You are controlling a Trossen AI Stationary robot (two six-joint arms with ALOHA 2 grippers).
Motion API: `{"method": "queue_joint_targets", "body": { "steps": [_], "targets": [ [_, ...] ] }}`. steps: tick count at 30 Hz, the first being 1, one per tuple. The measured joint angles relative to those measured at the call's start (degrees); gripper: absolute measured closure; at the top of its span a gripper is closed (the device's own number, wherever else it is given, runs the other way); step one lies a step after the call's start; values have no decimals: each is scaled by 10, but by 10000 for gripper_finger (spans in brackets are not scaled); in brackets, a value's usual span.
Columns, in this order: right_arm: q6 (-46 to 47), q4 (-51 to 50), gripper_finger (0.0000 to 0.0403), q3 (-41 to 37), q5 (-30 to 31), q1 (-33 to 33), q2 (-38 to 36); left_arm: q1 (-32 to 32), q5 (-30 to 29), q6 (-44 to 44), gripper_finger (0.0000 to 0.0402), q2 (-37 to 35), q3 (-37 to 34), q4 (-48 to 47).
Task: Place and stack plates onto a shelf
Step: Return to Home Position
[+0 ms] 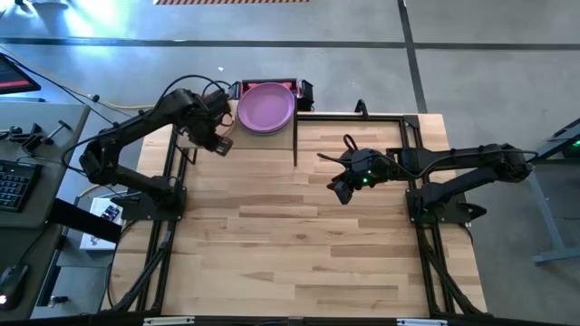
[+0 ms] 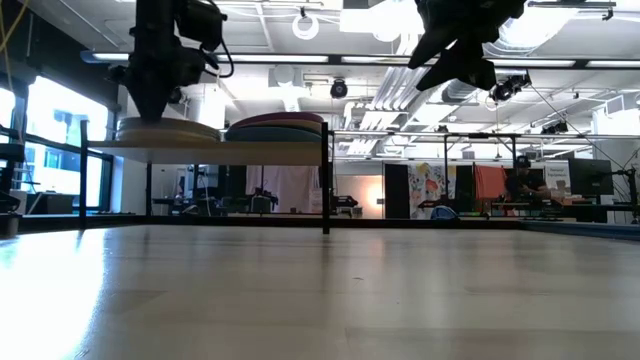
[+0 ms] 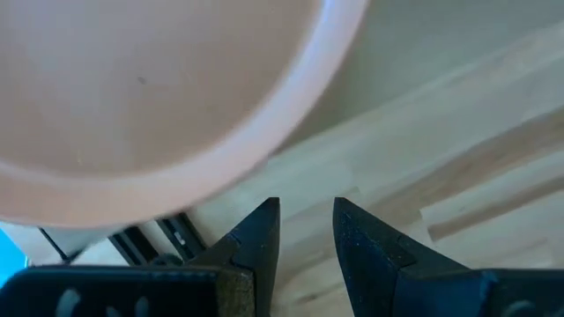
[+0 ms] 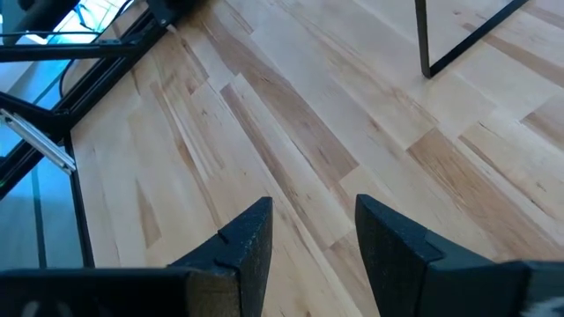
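The shelf (image 2: 220, 152) stands at the table's far left and carries two stacks of plates. The right stack (image 2: 275, 127) has a purple plate (image 1: 265, 107) on top. The left stack (image 2: 168, 130) is topped by a peach-pink plate (image 3: 150, 88); in the high view my left arm hides it. My left gripper (image 3: 307, 211) is open just above that plate's near rim and a little off it, touching nothing. My right gripper (image 4: 313, 216) is open and empty, raised over the bare table right of the shelf (image 1: 343, 188).
The shelf's thin black leg (image 1: 295, 145) stands on the table between the two arms. Bare planked tabletop (image 1: 299, 235) stretches from the shelf toward the near edge. Black frame rails (image 1: 412, 136) run along the table's sides. A desk with a keyboard (image 1: 14, 181) lies left of the table.
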Motion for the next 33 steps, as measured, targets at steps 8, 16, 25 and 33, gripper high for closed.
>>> {"method": "queue_joint_targets", "body": {
  "steps": [8,16,25,33],
  "targets": [
    [-53,0,258,0,2,0,0,-24,19,-31,303,-51,0,-23],
    [-124,20,258,-50,85,0,-12,-99,-46,-76,303,-163,0,59],
    [-99,242,258,-241,75,0,-86,-211,-166,-122,303,-260,0,133],
    [-131,303,258,-319,106,0,-106,-294,-228,-121,303,-297,-38,210]
  ]
}}
